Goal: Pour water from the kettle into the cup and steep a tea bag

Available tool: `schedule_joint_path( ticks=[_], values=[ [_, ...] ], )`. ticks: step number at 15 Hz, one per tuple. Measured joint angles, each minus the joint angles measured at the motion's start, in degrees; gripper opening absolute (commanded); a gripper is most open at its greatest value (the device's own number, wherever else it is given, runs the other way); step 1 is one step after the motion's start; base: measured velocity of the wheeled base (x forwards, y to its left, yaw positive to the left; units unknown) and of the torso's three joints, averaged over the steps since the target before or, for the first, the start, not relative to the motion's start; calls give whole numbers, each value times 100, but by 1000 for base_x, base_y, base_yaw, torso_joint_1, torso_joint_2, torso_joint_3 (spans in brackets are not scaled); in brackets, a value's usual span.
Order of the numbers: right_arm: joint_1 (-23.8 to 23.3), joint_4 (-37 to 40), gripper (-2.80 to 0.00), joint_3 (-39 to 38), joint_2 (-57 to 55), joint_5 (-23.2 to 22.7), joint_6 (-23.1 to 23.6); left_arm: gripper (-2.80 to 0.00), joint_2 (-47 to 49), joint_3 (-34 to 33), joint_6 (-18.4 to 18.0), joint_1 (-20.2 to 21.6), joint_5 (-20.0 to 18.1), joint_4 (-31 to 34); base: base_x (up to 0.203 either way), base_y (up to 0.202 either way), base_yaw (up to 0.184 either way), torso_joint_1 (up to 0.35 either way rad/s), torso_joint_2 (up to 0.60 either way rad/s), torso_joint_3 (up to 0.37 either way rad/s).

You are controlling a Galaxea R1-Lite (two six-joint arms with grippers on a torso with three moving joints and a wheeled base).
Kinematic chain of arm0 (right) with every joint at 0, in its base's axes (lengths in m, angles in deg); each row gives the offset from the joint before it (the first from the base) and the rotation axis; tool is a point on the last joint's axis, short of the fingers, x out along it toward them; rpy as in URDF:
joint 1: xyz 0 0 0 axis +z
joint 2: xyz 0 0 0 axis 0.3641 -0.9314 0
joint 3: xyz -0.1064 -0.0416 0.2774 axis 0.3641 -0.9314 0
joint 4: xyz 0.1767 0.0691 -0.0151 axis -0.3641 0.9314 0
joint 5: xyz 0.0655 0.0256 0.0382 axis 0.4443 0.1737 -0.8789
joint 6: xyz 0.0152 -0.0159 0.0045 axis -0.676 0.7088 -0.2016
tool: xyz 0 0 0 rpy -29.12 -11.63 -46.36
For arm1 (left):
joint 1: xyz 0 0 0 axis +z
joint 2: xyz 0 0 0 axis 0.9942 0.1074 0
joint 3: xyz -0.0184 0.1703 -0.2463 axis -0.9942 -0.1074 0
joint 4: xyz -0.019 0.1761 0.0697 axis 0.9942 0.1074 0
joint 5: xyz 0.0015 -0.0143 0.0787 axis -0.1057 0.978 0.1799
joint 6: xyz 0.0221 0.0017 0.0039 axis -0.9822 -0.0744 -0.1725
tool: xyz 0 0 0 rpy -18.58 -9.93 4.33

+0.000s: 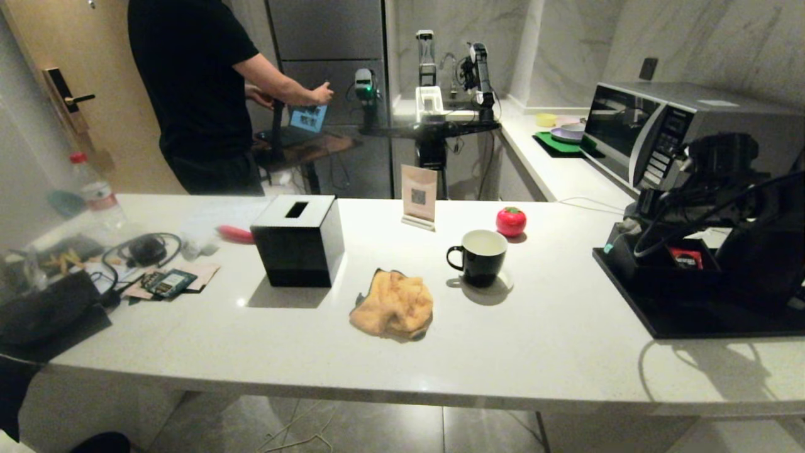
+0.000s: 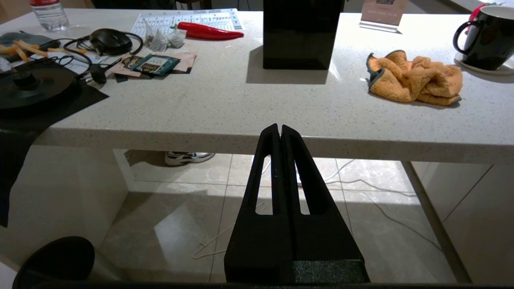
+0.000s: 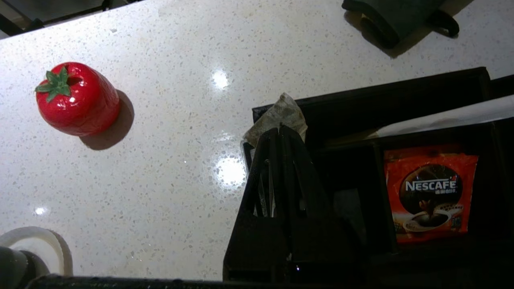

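The right hand (image 3: pixel 281 132) pinches a tea bag (image 3: pixel 277 116) above the box (image 3: pixel 361 104); the steeping step. Next, carry it to the cup (image 1: pixel 478 257) at nine o'clock. Left hand (image 2: pixel 280 132) hangs clenched, empty.

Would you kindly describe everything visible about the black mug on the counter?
The black mug is glossy, ceramic-looking, black outside and white inside. It stands upright on a pale round coaster on the white counter, loop handle toward the orange cloth. The red tomato-shaped object sits just behind it, apart. No gripper touches it.

One cup (image 1: pixel 477 257), one orange cloth (image 1: pixel 392 304), one tomato-shaped object (image 1: pixel 510 221)
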Motion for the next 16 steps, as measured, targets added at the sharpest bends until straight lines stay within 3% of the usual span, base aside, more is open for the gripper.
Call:
schedule_joint_path(
  ticks=[14, 15, 16],
  values=[
    [27, -6, -280, -76, 85, -10, -9, -280, 0, 0, -2, -2, 0, -2, 0, 0, 0, 0, 0, 0],
    [27, -6, 0, -62, 90, -11, -13, -280, 0, 0, -2, -2, 0, 0, 0, 0, 0, 0, 0, 0],
    [20, 0, 0, -59, 99, -13, -17, -280, 0, 0, -2, -2, 2, 0, 0, 0, 0, 0, 0, 0]
  ],
)
